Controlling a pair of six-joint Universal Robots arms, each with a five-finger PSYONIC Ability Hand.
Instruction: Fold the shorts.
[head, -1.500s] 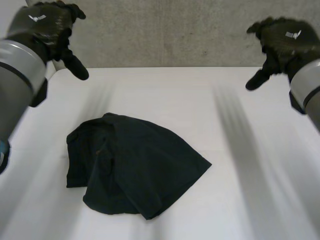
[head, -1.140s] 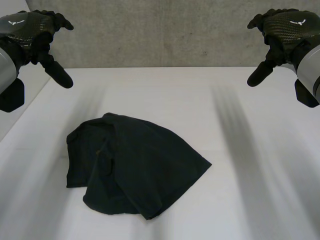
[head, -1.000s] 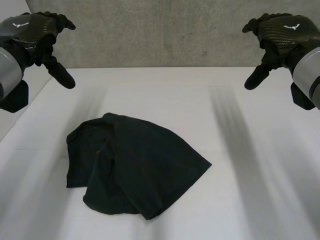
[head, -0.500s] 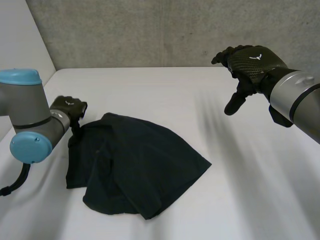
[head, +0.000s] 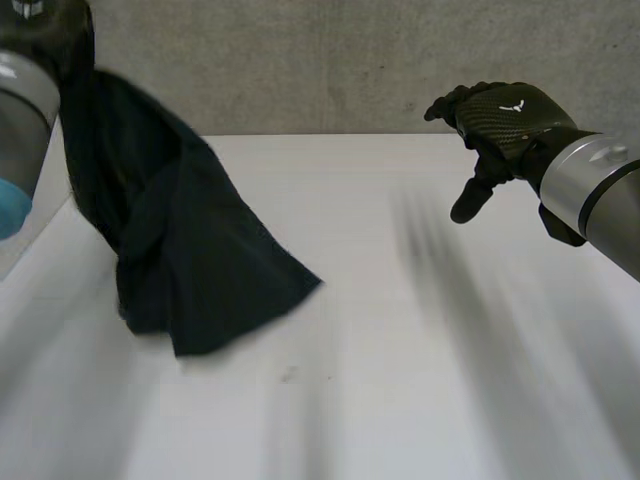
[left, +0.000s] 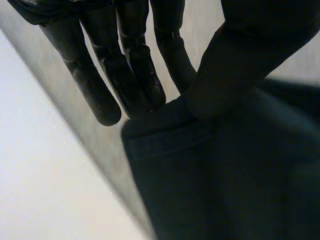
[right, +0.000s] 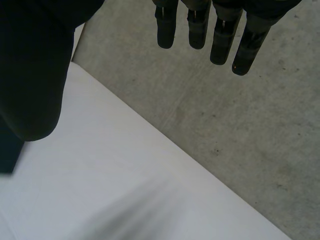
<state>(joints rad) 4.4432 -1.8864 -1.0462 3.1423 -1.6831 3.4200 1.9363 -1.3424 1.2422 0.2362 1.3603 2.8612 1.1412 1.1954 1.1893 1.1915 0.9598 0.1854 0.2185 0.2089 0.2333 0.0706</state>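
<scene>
Above table's (head: 430, 390) far left corner, left hand (left: 134, 62) pinches shorts (head: 180, 250) hem between thumb and fingers; shorts hang below. Right hand (head: 505, 115) hovers near far right edge, fingers straight, empty.

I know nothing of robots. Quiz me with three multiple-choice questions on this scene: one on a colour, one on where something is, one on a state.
1. What colour is the table? A white; B green; C brown.
2. Where are the shorts? A flat on the table; B hanging from the left hand; C folded on the table.
3. How is the right hand? A shut on the shorts; B pressing the table; C open, holding nothing.

Answers: A, the tabletop is white; B, thumb and fingers pinch the cloth's edge and it droops below; C, its fingers are straight, above the table.
</scene>
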